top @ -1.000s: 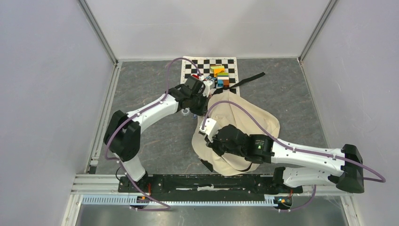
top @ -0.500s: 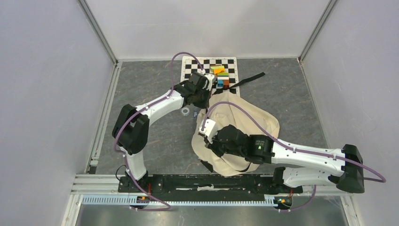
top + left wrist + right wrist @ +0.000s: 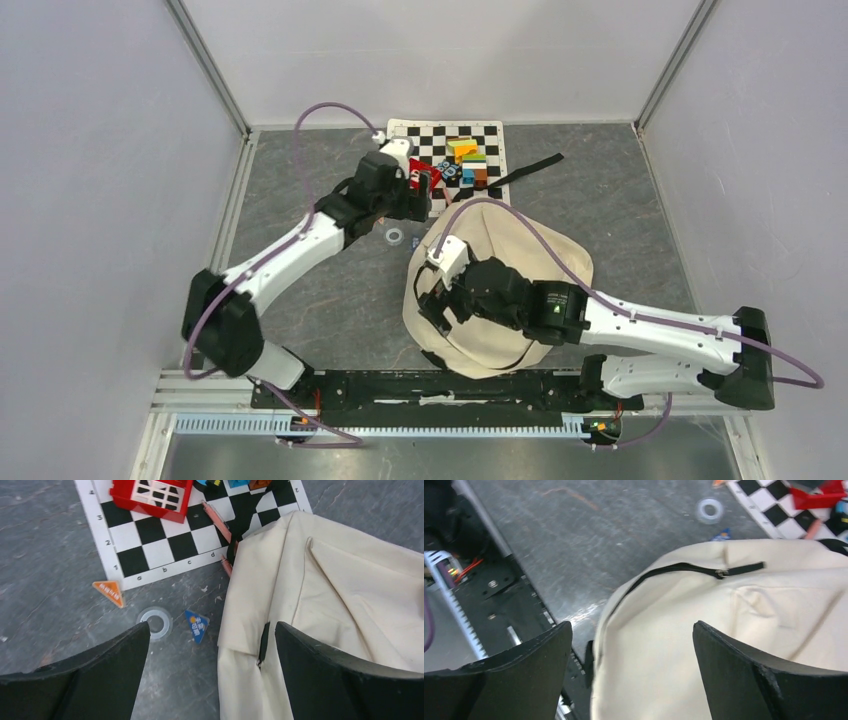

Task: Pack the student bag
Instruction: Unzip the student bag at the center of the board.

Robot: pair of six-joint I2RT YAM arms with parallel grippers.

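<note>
One overview, two wrist close-ups.
The top camera looks steeply down from behind the arm bases [image 3: 285,372] over the whole counter [image 3: 330,290]. Each wrist camera sits close behind its pincer; all three share the student bag [image 3: 320,580] and the white ring [image 3: 155,622] ahead of the left pincer [image 3: 210,630].

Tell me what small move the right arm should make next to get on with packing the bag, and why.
Probably lower the open right gripper onto the zipper pull: the student bag looks zipped shut, and loose items like the blue triangle lie outside it.
</note>
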